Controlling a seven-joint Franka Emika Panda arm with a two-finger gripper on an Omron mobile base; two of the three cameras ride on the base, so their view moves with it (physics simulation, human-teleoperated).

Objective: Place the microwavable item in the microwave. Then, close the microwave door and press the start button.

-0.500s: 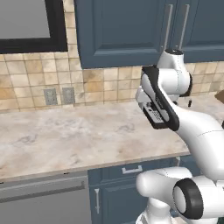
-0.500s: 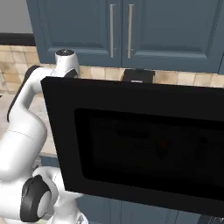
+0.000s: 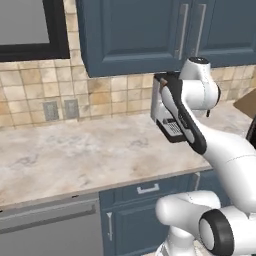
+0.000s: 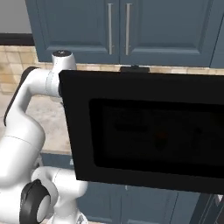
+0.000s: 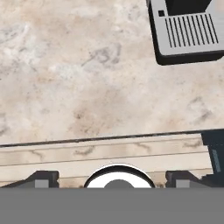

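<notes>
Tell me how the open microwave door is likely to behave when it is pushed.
The microwave door looks like a wide, stiff panel, so it should probably swing as one piece, not bend. Its dark face seems smooth, so a push there might slip. Its width suggests some weight.

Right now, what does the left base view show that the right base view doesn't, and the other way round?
Left base view: a countertop appliance with a slotted grey tray beside the arm, two wall outlets, and a grey appliance front under the counter. Right base view: the microwave door, black with a dark window, across the foreground. Both: the white arm, blue upper cabinets, tiled backsplash and marble counter.
</notes>
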